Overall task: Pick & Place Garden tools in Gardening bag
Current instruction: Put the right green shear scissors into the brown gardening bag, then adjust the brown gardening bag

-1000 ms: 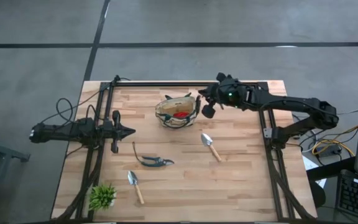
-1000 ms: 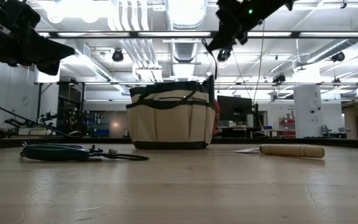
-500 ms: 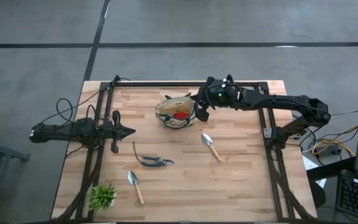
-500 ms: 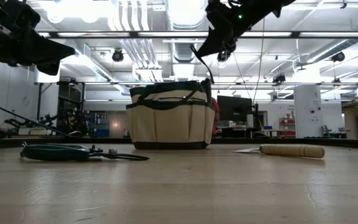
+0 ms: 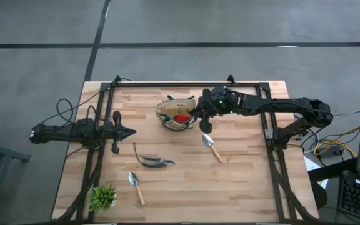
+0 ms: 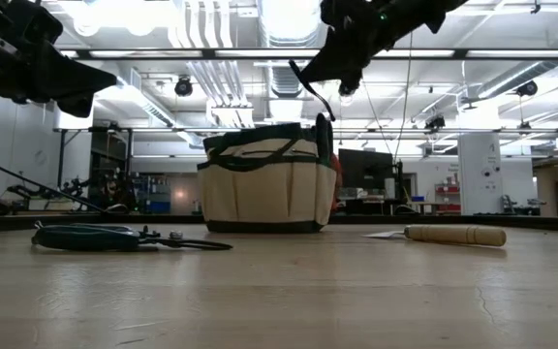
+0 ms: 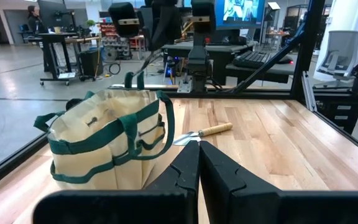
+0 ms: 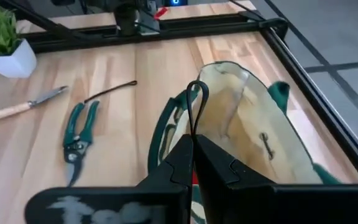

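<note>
The tan gardening bag [image 5: 167, 111] with green trim stands at the table's far middle, with a red item [image 5: 181, 116] inside it. My right gripper [image 5: 198, 115] hovers over the bag's right rim, shut on a thin black cord loop [image 8: 196, 99]. Green-handled pruning shears [image 5: 155, 162] lie flat near the table's middle. One wooden-handled trowel [image 5: 212, 147] lies right of them and another [image 5: 136, 186] lies near the front. My left gripper [image 5: 130, 132] is shut and empty, above the table's left side. My right gripper pinches the black cord between its two fingertips [image 8: 185, 146], and the cord's loop end [image 8: 199, 92] sticks out beyond them. The gripper is above the bag. In the low view the cord [image 6: 316, 94] curves down from the gripper toward the bag's right rim.
A small spiky green plant in a white pot [image 5: 103, 197] stands at the front left corner. A black frame rail [image 5: 167, 84] runs along the table's far edge. Bare wood lies at the front right.
My right gripper has gone toward the table's front edge, from beside the bag's far right side to over its right rim. It has carried the black cord with it and stayed shut.
</note>
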Motion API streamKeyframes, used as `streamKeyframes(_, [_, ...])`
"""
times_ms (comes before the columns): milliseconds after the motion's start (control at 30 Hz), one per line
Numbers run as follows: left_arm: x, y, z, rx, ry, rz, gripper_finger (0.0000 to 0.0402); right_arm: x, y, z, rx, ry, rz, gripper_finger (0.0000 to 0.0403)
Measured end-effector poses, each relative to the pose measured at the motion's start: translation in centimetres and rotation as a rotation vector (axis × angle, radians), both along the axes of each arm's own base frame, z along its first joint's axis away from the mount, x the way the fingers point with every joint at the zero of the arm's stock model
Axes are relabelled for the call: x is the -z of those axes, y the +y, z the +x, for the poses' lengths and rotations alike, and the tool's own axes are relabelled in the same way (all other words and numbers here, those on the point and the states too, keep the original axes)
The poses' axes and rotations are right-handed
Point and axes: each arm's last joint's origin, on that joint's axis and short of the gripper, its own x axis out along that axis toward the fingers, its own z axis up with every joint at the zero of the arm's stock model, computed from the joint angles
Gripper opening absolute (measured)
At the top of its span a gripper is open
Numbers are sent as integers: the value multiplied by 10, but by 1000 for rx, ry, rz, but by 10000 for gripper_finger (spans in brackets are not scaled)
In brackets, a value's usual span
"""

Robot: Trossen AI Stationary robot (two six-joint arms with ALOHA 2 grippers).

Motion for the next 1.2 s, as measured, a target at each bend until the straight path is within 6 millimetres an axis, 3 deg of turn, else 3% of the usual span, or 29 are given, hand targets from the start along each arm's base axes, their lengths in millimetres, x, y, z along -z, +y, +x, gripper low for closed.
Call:
streamKeyframes(200, [0, 0, 0, 0, 1, 0, 14, 0, -11, -3, 177, 40, -157, 8])
streamKeyframes(600, [0, 0, 0, 0, 0, 0, 14, -4, -8, -6, 177, 25, -132, 13])
streamKeyframes(1000, [0, 0, 0, 0, 0, 0, 14, -18, -3, -18, 176, 2, -117, 116])
streamKeyframes(1200, [0, 0, 0, 0, 0, 0, 14, -19, 16, -14, 60, -5, -165, 155])
